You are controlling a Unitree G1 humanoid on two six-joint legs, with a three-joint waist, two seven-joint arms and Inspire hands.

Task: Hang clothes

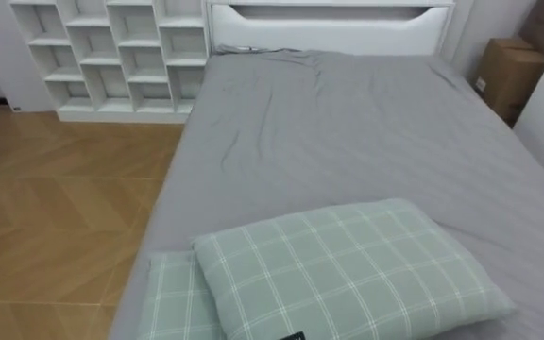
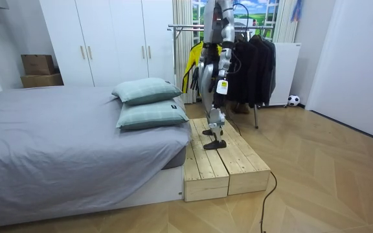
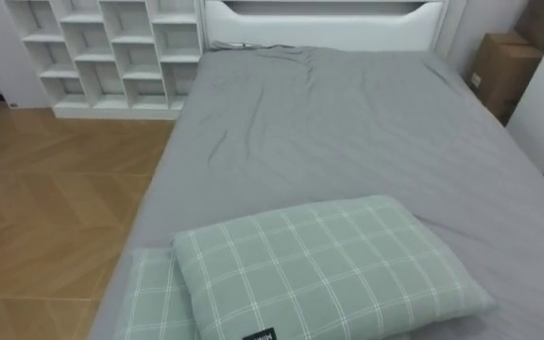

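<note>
Robot's up on a wooden platform (image 2: 225, 165) at the pillow end of the bed (image 1: 348, 132), upright, facing across the mattress.

Both arms hang straight down along the body, not reaching for anything. The left hand (image 2: 217, 88) is on the near side at about hip height. The right hand (image 2: 196, 77) is a bit further fwd toward the bed. Can't tell from this far off whether either hand is open or closed, and I can't make out anything held in them.

The clothes (image 2: 254, 68) are dark stuff on the rack (image 2: 186, 27) right behind the robot, with a yellow jacket (image 2: 192, 61) hanging at the rack's bed-side end.

From the head cam:
- Big checked pillow (image 1: 348, 269) at 6 o'clock, lying on top of a 2nd pillow (image 1: 173, 297) that pokes out at approx 7.
- Plain grey sheet w/ a few wrinkles.
- White headboard (image 1: 329, 28) at 12.
- White cubby shelf (image 1: 111, 57) at 10-11.
- Cardboard box (image 1: 508, 76) at 2.
</note>
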